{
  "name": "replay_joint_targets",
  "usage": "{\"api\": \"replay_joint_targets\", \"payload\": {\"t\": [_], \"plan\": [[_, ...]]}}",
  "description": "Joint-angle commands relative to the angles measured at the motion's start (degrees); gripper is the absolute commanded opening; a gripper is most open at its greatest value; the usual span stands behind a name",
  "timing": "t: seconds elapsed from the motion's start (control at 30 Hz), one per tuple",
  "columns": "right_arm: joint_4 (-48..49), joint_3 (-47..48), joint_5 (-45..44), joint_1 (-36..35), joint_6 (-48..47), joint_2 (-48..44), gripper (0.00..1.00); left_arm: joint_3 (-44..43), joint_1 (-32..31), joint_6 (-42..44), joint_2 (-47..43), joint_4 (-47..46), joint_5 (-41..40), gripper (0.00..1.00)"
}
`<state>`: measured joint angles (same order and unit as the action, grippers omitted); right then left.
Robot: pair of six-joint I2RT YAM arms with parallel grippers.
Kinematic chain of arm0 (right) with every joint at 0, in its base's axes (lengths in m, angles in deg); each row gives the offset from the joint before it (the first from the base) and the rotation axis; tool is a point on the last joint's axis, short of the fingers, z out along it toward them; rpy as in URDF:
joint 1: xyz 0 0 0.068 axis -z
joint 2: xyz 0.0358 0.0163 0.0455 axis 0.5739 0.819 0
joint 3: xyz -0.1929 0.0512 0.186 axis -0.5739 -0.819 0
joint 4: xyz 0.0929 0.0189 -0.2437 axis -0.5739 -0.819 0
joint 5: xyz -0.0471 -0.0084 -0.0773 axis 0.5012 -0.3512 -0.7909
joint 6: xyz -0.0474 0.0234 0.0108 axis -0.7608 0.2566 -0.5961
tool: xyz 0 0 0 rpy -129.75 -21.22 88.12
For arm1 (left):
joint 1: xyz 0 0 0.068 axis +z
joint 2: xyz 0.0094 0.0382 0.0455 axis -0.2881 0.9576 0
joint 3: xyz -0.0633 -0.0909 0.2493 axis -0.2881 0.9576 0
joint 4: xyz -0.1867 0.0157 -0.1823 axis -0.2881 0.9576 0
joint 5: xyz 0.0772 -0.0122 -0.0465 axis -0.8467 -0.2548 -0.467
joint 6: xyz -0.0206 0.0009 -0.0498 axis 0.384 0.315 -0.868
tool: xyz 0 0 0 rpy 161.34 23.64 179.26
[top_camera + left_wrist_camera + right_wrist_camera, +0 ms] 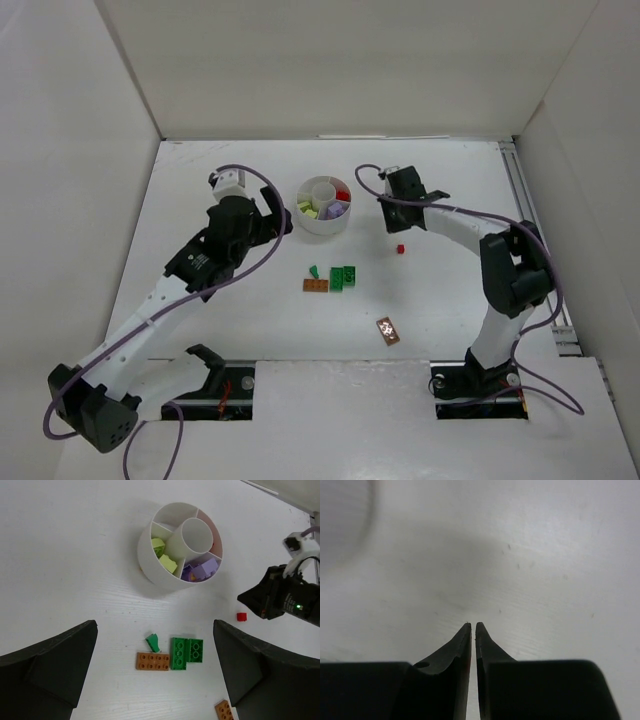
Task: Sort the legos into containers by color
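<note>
The white round dish point(323, 224) with wedge compartments stands mid-table; it also shows in the left wrist view point(150, 560). It holds pale yellow-green bricks point(164, 555), light purple bricks point(200, 570) and a red piece point(343, 195). On the table lie two green bricks point(187, 652), a small green piece point(152, 642), an orange-brown brick point(153, 661), a second orange-brown brick point(388, 330) and a tiny red brick point(242, 616). My left gripper point(155, 625) is open and empty, high above them. My right gripper point(473, 625) is shut, low over bare table, beside the dish point(388, 218).
White walls enclose the table at the back and both sides. A rail runs along the right edge point(530, 220). Purple cables loop from both arms point(250, 175).
</note>
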<state>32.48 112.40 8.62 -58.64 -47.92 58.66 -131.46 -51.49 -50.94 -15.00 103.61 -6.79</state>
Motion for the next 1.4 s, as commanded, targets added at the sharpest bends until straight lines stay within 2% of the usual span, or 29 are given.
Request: {"api": "replay_joint_targets", "payload": {"t": [0.0,0.07,0.1,0.17,0.23,0.3,0.4,0.47,0.53,0.73,0.87,0.93,1.03,1.1,1.27,1.3,1.37], "plan": [[3.08,7.94,3.76,-0.82,-3.23,-4.49,0.13,1.19,4.92,-2.26,0.69,0.59,2.06,1.00],[4.57,11.53,6.83,-1.52,-4.02,-3.89,0.13,2.94,9.66,-2.26,2.18,-0.72,10.37,1.00],[4.58,12.86,6.84,-2.13,-4.03,-3.27,0.13,3.65,9.69,-2.26,2.72,-1.60,10.42,1.00],[4.58,15.85,7.37,-2.66,-4.03,-1.78,0.13,4.70,14.25,-1.65,3.77,-2.66,17.25,1.00],[2.66,19.89,7.37,-3.18,-4.64,0.07,0.13,5.50,15.84,-1.04,4.57,-3.63,20.43,1.00],[0.11,20.79,3.34,-3.80,-4.64,0.08,0.17,5.50,15.85,-1.03,5.09,-3.63,20.44,1.00],[-2.28,15.53,-1.50,-2.67,-2.01,-2.20,0.33,6.02,15.85,-1.03,5.10,-3.11,19.74,1.00],[-3.07,8.68,-1.51,-1.26,0.54,-3.53,0.47,6.03,15.85,-1.03,5.62,-3.10,19.74,1.00],[-3.07,3.07,-1.51,-0.03,2.12,-4.23,0.54,6.03,15.85,-0.51,6.32,-3.62,20.35,1.00],[-2.99,-1.79,-2.03,1.29,5.91,-1.68,0.65,6.03,15.85,0.03,9.93,-3.63,23.24,1.00],[-1.93,-3.82,-3.18,1.29,7.05,-1.68,0.66,6.03,15.85,0.03,10.55,-3.63,24.30,1.00],[-1.22,-4.35,-2.65,1.29,7.66,-1.68,0.53,6.03,15.85,0.03,10.55,-4.15,24.31,1.00],[-1.92,-5.13,-2.65,1.29,8.19,-1.68,0.48,6.64,15.85,0.03,9.41,-4.15,24.31,1.00],[-1.92,-5.75,-2.65,1.29,8.19,-1.68,0.34,6.64,15.85,0.03,8.88,-4.15,23.78,1.00],[-1.92,-5.76,-2.12,0.68,8.11,-2.99,0.14,6.64,15.85,0.03,8.26,-3.63,23.78,1.00],[-1.92,-5.24,-2.12,0.68,8.10,-3.52,0.07,6.64,15.85,0.03,7.74,-3.63,23.26,1.00],[-1.92,-3.92,-1.43,0.15,6.36,-4.58,0.04,6.64,15.85,0.03,7.73,-3.63,23.25,1.00]]}}
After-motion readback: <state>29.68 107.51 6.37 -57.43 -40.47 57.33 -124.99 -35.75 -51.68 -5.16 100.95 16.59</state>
